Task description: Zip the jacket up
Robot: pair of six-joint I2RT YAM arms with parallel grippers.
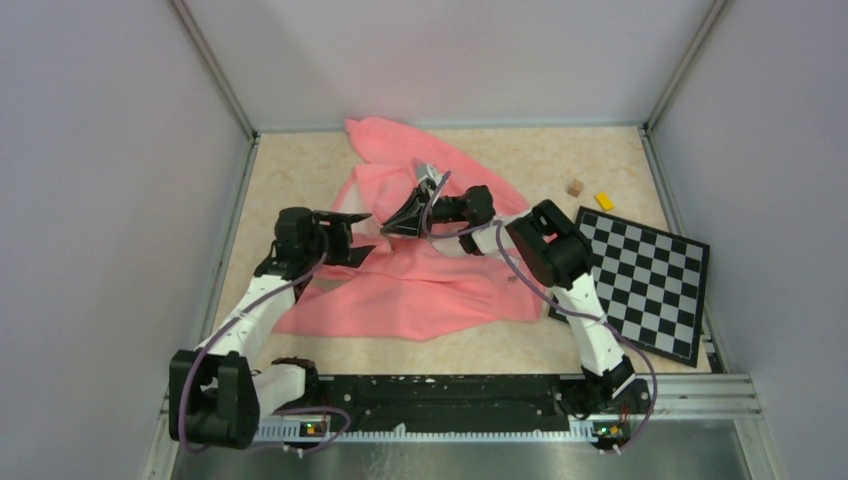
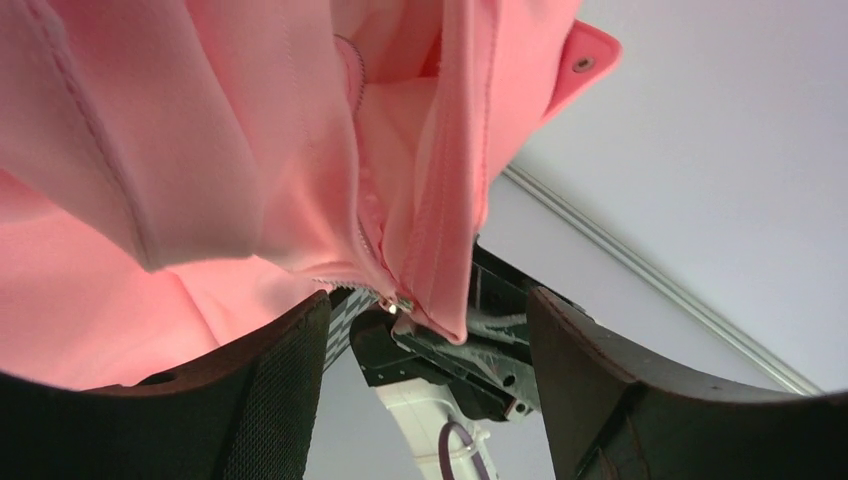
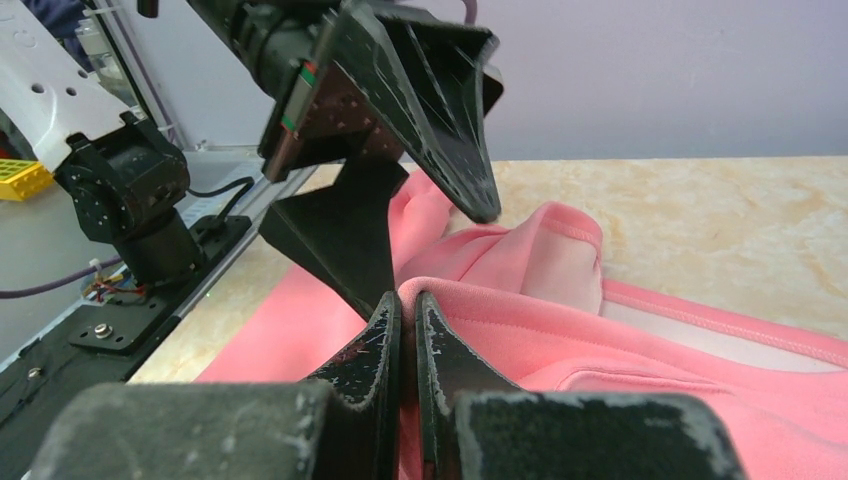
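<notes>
The salmon-pink jacket (image 1: 420, 290) lies crumpled on the table's middle. My right gripper (image 1: 388, 230) is shut on a raised fold of its front edge, and the right wrist view shows the fabric pinched between the closed fingers (image 3: 408, 300). My left gripper (image 1: 366, 237) faces it from the left, open. Its two fingers stand on either side of the lifted edge without touching it. In the left wrist view the zipper slider (image 2: 401, 303) hangs at the bottom of the zipper teeth, just above the gap of the open left gripper (image 2: 428, 305). A snap button (image 2: 582, 64) shows on a flap.
A black-and-white checkerboard (image 1: 645, 280) lies at the right. A small brown cube (image 1: 575, 187) and a yellow block (image 1: 604, 201) lie behind it. Grey walls close in the table on three sides. A metal rail (image 1: 450, 400) runs along the near edge.
</notes>
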